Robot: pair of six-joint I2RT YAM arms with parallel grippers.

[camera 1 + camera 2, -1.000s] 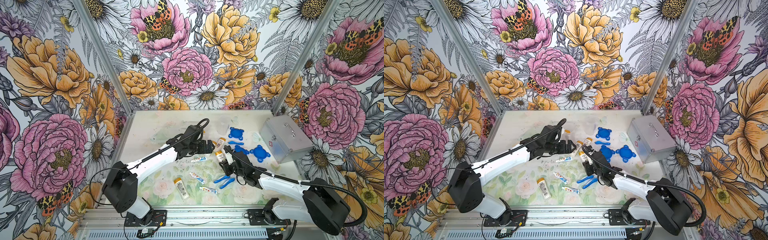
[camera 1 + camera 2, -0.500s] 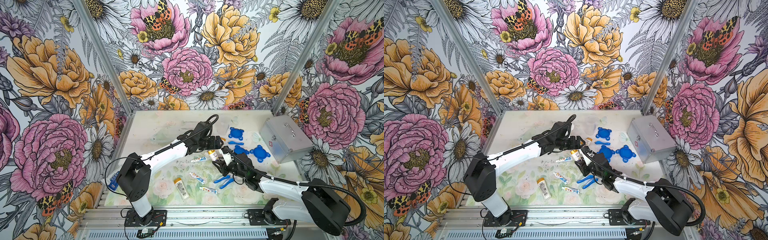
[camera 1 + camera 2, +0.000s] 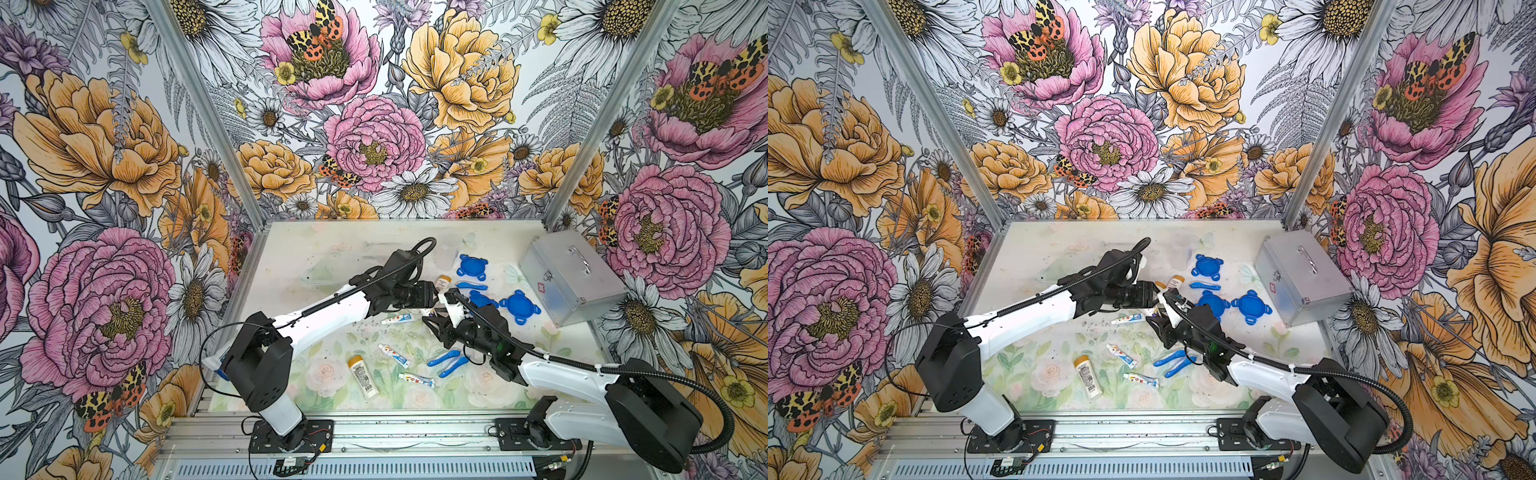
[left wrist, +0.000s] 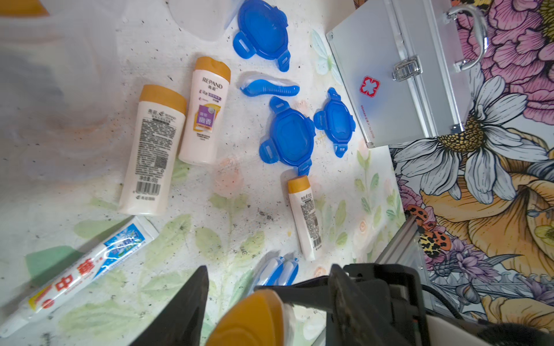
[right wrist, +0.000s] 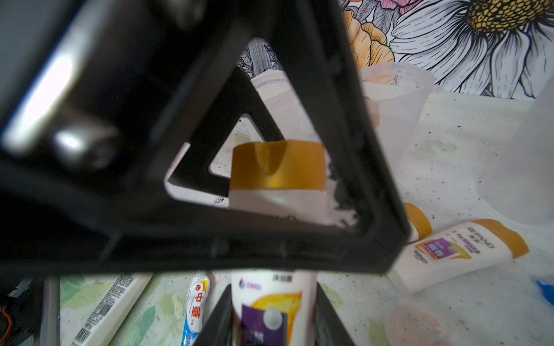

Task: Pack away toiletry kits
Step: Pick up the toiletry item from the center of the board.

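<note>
My right gripper (image 5: 274, 314) is shut on a white orange-capped bottle (image 5: 278, 197), held above the table's middle. My left gripper (image 4: 268, 278) faces it, jaws standing open on either side of the bottle's orange cap (image 4: 254, 320) with a gap showing. In both top views the two grippers meet tip to tip, left gripper (image 3: 434, 293) and right gripper (image 3: 434, 324), and partly hide the bottle. On the table lie more bottles (image 4: 150, 149) (image 4: 207, 110) (image 3: 363, 376), toothpaste tubes (image 3: 397, 319) (image 3: 394, 355), blue toothbrushes (image 3: 446, 361) and blue lids (image 3: 471, 267) (image 3: 519, 305).
A shut silver metal case (image 3: 569, 278) with a handle stands at the back right. Clear plastic cups (image 5: 395, 104) stand near the back wall. Flowered walls close in the table on three sides.
My left arm has reached right to the held bottle and its jaws have narrowed round the cap. My right gripper has shifted a little left, still holding the bottle.
</note>
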